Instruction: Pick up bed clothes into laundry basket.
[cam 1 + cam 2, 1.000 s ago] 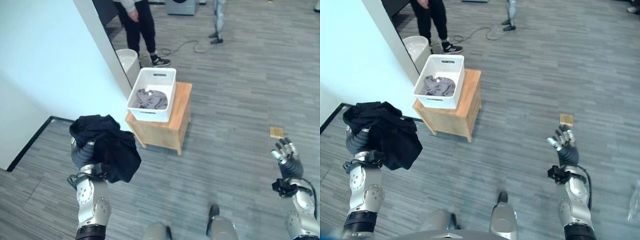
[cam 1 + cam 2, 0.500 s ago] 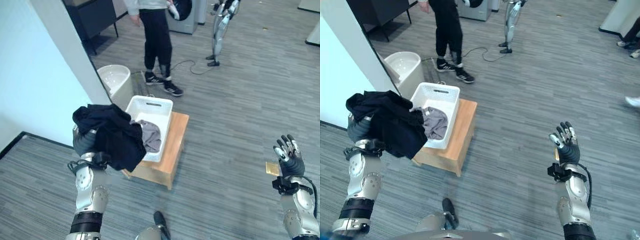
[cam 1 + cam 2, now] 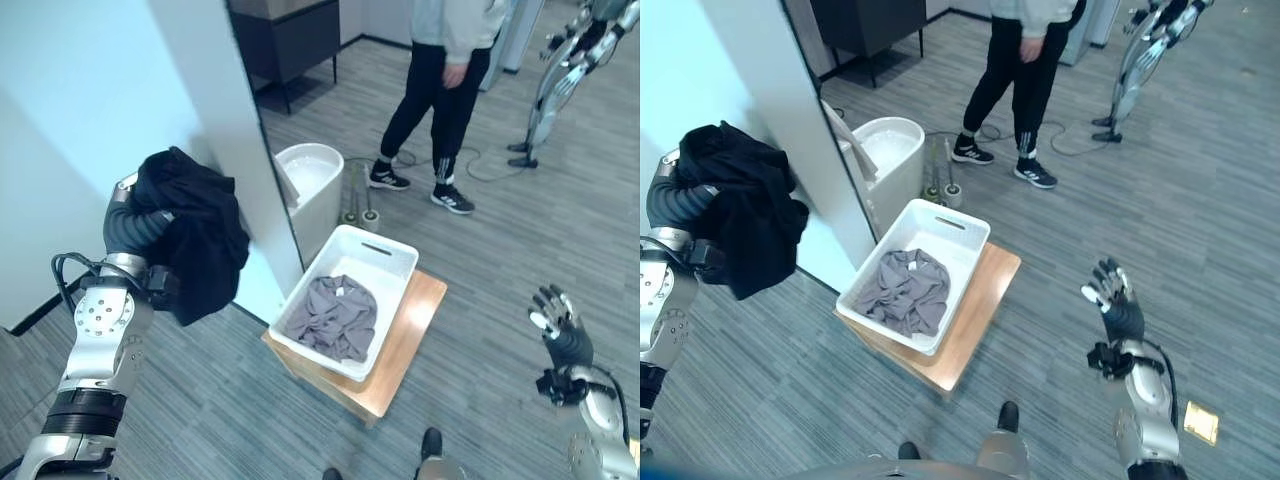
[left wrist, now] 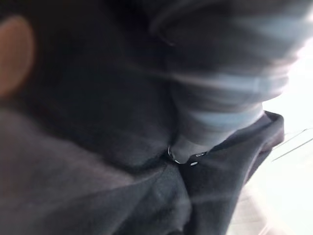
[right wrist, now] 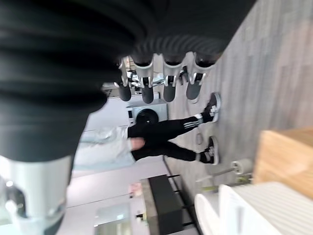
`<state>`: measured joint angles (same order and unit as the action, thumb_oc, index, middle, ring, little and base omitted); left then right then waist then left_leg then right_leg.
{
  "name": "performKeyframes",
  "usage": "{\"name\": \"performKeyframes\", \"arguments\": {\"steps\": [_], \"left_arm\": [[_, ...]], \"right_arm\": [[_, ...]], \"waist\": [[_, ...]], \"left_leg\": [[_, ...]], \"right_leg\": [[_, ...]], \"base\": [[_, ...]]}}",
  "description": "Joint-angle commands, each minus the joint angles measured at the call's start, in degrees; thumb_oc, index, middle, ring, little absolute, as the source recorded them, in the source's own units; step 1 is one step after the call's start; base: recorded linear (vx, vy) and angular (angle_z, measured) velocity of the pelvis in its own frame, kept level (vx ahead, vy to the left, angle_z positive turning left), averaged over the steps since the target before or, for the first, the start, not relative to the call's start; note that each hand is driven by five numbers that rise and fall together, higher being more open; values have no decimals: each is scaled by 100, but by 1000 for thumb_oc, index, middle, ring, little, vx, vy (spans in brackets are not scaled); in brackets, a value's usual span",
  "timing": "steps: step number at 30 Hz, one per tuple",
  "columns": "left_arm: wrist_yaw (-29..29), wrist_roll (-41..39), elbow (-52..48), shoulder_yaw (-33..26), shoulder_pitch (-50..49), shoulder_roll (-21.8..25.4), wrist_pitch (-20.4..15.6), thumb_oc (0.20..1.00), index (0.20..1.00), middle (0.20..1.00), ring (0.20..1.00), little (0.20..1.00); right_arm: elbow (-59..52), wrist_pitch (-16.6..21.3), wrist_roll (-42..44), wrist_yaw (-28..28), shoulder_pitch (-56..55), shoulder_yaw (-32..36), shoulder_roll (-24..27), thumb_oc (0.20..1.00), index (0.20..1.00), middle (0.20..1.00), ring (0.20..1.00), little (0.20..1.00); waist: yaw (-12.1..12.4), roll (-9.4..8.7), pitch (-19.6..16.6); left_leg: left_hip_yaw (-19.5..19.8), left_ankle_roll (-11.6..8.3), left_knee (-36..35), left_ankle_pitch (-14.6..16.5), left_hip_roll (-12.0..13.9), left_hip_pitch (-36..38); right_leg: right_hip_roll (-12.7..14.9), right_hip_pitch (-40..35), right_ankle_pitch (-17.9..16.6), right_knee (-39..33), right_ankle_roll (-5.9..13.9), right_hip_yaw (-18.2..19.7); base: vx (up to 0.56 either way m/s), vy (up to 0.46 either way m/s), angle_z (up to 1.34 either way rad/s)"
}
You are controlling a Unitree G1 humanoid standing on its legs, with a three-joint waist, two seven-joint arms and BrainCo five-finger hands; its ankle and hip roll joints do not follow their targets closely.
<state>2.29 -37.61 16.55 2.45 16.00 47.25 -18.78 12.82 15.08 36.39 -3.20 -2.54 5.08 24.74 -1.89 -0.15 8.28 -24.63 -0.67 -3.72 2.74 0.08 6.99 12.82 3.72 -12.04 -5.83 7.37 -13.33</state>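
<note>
Grey plank flooring runs under us, with a pale wall (image 3: 90, 110) on our left and a person (image 3: 440, 90) in dark trousers standing well beyond the work. Over the last second our view has swung and the scene has shifted with it: the white laundry basket (image 3: 345, 300) on its low wooden stand (image 3: 405, 340), which sat farther ahead of us, now lies close below and to the right of our raised left arm, so we read that as our own approach rather than the basket moving. Our left hand (image 3: 130, 225) still grips the black garment (image 3: 190, 235) hanging from it, held up beside the wall; we cannot tell how its fingers lie in the cloth. A grey garment (image 3: 335, 315) already rests inside the basket. Our right hand (image 3: 1115, 305) stays out to the side, fingers spread and empty, well apart from the basket. The black garment hangs near the basket but not over it, so we judge the carry almost done: what remains is to bring the arm rightward above the rim and let the cloth fall in.
</note>
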Motion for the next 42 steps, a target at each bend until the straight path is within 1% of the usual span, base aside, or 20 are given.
{"name": "performKeyframes", "arguments": {"steps": [1,4,8,10,14,17,20,22,23,24,27,30,32,33,34,35,36,37,38,42], "left_arm": [[374,-198,-76,27,698,51,-114,200,200,200,200,200],[661,-299,-286,229,621,120,18,200,200,200,200,200],[818,-382,-446,435,550,90,153,200,200,200,200,200],[728,-283,-395,515,613,30,175,200,200,200,200,200],[531,-391,131,575,813,-414,219,200,200,200,200,200],[431,-374,447,603,940,-558,256,200,200,200,200,200],[179,188,1391,726,1251,-784,405,200,200,200,200,200],[183,263,1521,739,1303,-822,412,200,200,200,200,200],[169,424,1778,804,1377,-945,461,200,200,200,200,200],[180,524,1946,877,1458,-1038,475,200,200,200,200,200],[117,746,2271,989,1627,-1149,504,200,200,200,200,200],[-54,1293,2982,1181,2026,-1303,523,200,200,200,200,200],[-461,2281,4514,1223,2698,-1498,733,200,200,200,200,200],[-462,2286,4543,1230,2727,-1503,720,200,200,200,200,200],[-457,2586,4866,1247,2874,-1509,780,473,473,473,473,473],[-453,2819,5041,1229,2914,-1490,827,702,702,702,702,702],[-544,3015,5176,1207,2977,-1464,867,1000,1000,1000,1000,1000],[-567,3123,5304,1120,2980,-1410,863,1000,1000,1000,1000,1000],[-575,3160,5307,1079,2966,-1382,869,1000,1000,1000,1000,1000],[-635,3483,5096,1197,3001,-1291,855,1000,1000,1000,1000,1000]], "right_arm": [[-174,252,29,-153,15,112,197,1000,1000,1000,1000,1000],[-169,221,-11,-172,-23,122,175,1000,1000,1000,1000,1000],[-93,218,-17,-176,-52,149,139,1000,1000,1000,1000,1000],[-51,213,-46,-145,-59,144,147,1000,1000,1000,1000,1000],[-60,190,-47,-94,-28,148,170,1000,1000,1000,1000,1000],[-14,183,-35,-58,7,122,174,1000,1000,1000,1000,1000],[33,124,-20,-53,51,-65,138,1000,1000,1000,1000,1000],[41,112,-3,-64,40,-72,132,1000,1000,1000,1000,1000],[8,103,-5,-68,1,-105,109,1000,1000,1000,1000,1000],[-16,101,12,-61,0,-123,122,1000,1000,1000,1000,1000],[-18,101,44,-59,23,-156,139,1000,1000,1000,1000,1000],[-16,102,91,-68,43,-275,156,1000,1000,1000,1000,1000],[-30,88,119,-112,79,-493,189,1000,1000,1000,1000,1000],[-27,89,120,-113,88,-486,188,1000,1000,1000,1000,1000],[-57,110,146,-112,93,-535,182,1000,1000,1000,1000,1000],[-66,111,164,-127,57,-555,180,1000,1000,1000,1000,1000],[-70,100,160,-152,8,-587,168,1000,1000,1000,1000,1000],[-130,112,208,-205,-118,-586,155,1000,1000,1000,1000,1000],[-130,116,230,-210,-164,-574,153,1000,1000,1000,1000,1000],[-96,130,223,-218,-242,-527,170,1000,1000,1000,1000,1000]], "waist": [[-308,92,-9],[-310,116,-25],[-318,135,-40],[-321,139,-39],[-366,140,-29],[-383,150,-26],[-476,150,10],[-493,148,20],[-547,137,58],[-602,131,104],[-661,98,187],[-746,-11,335],[-850,-204,413],[-843,-204,417],[-872,-252,429],[-884,-283,424],[-889,-316,418],[-906,-380,417],[-899,-396,417],[-849,-394,409]], "left_leg": [[-25,-611,37,-862,827,-515],[-20,-629,35,-862,846,-472],[-62,-652,63,-844,874,-429],[-72,-659,73,-838,882,-402],[-111,-677,49,-856,929,-357],[-146,-685,29,-855,946,-327],[-232,-711,-25,-891,982,-289],[-251,-716,-35,-893,992,-288],[-278,-724,-46,-902,1003,-307],[-215,-785,-69,-820,1004,-290],[-245,-798,-76,-846,1034,-382],[-271,-828,-92,-923,1100,-595],[-353,-869,-116,-988,1194,-771],[-355,-869,-116,-989,1194,-777],[-382,-880,-118,-999,1215,-795],[-409,-883,-120,-997,1232,-790],[-438,-880,-121,-989,1245,-773],[-495,-883,-124,-974,1257,-727],[-506,-882,-122,-971,1252,-711],[-502,-875,-122,-956,1243,-681]], "right_leg": [[265,-633,614,226,352,-327],[222,-683,640,190,331,-350],[177,-709,659,155,316,-328],[149,-712,665,153,304,-314],[84,-708,690,154,278,-283],[55,-698,698,145,266,-254],[-15,-640,700,135,250,-166],[-26,-618,695,132,250,-144],[-42,-547,674,131,255,-98],[-53,-526,734,129,308,-33],[-74,-385,677,127,315,31],[-135,-87,559,121,332,125],[-187,169,446,104,366,201],[-187,178,445,104,366,204],[-198,221,424,103,375,230],[-199,233,414,100,381,252],[-200,229,413,99,383,265],[-197,217,416,98,391,289],[-197,206,422,98,392,292],[-179,170,427,94,392,268]], "base": [[55,-56,-14],[46,-46,-12],[30,-37,-7],[9,-18,-1],[0,0,0],[8,-7,-8],[8,-10,-8],[-1,1,-12],[28,23,-20],[28,23,-18],[-57,5,-20],[-100,-23,-14],[-109,-45,-21],[-61,-27,-14],[-18,-2,-11],[-13,-3,-14],[6,4,-19],[7,1,-21],[3,3,-21],[-8,1,-7]]}}
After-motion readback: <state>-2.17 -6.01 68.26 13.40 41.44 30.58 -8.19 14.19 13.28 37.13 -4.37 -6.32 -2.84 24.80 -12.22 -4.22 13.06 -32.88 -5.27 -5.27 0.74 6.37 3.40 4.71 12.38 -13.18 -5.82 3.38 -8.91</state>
